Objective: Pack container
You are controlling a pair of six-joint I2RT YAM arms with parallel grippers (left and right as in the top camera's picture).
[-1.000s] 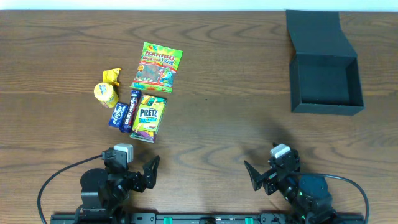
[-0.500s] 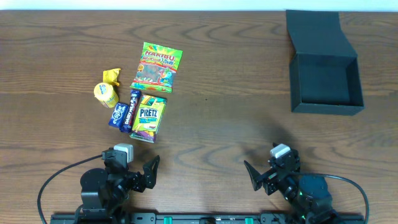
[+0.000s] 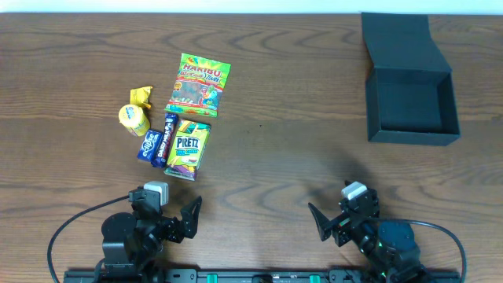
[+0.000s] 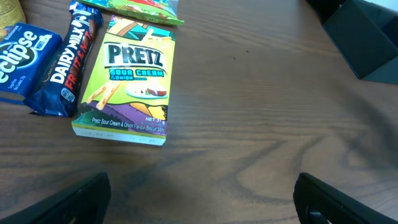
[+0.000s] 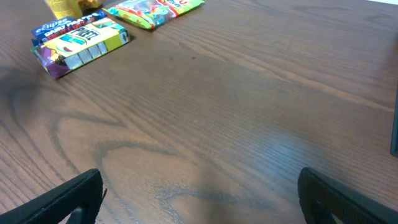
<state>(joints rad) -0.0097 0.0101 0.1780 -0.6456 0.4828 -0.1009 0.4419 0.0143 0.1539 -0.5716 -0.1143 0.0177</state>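
Left gripper: my jaws spread wide, gripping nothing, low at near table edge, facing Pretz box. Right gripper: jaws likewise wide, gripping nothing, above bare wood. Container at far right of table, open, lid folded back flat beyond it. Snacks clustered at left, well apart from container: Haribo bag beyond Pretz box, Dairy Milk bar touching its left side, Eclipse pack just beside bar, yellow tub beyond those.
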